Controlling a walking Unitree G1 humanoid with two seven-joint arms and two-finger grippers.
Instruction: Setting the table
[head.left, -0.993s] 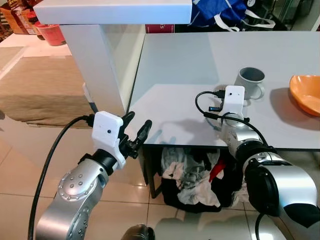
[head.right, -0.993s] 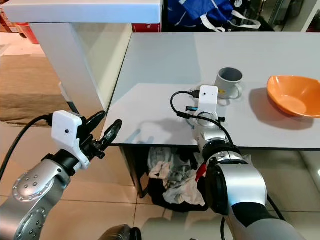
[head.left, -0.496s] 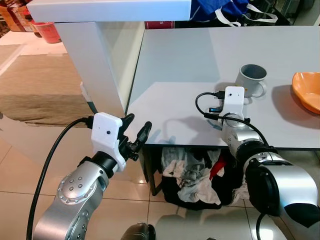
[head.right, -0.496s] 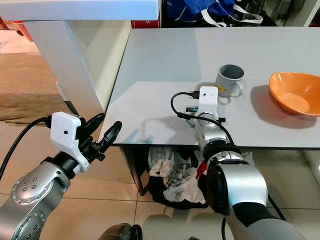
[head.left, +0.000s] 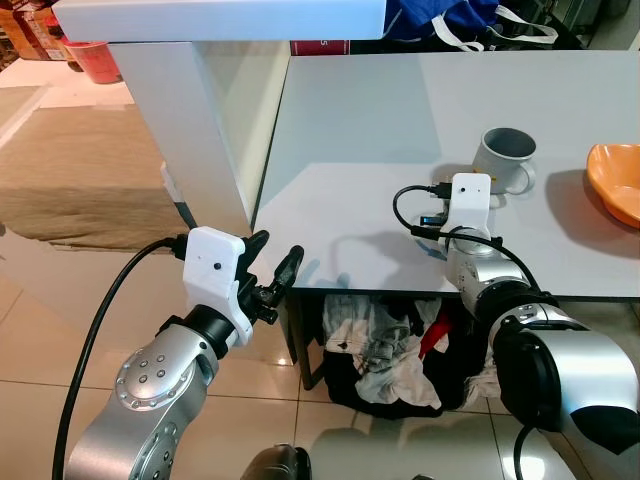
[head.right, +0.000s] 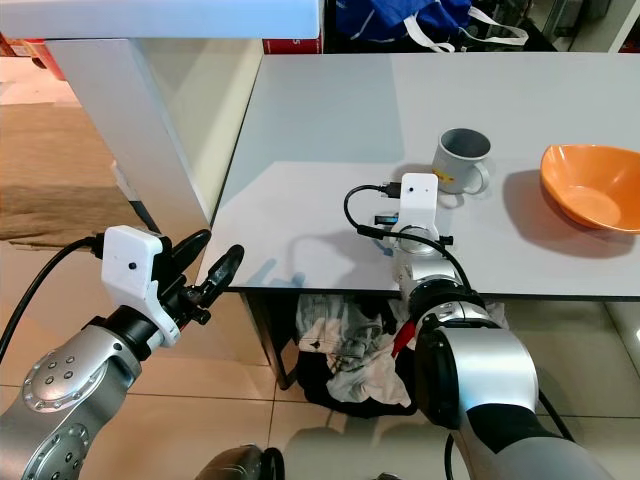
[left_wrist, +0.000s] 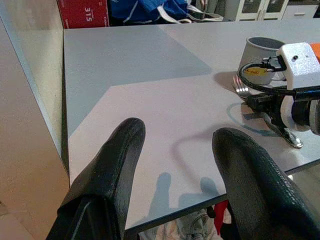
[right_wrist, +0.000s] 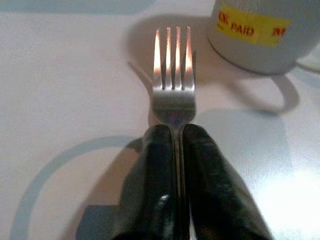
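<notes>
The right gripper pinches the fork low beside the mug, ready for placement; the left gripper hangs open, empty.

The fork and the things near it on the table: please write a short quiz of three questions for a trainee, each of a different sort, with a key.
1. True or false: the right gripper is shut on the fork.
2. Multiple choice: which thing stands closest to the fork's tines?
A. the orange bowl
B. the grey mug
C. the blue bag
3. Fill in the missing word: the left gripper is held off the near corner of the grey table with its fingers ____.

Key
1. True: both black fingers press on the handle.
2. B: the tines point toward the mug's base.
3. open: nothing is between the fingers.
</notes>
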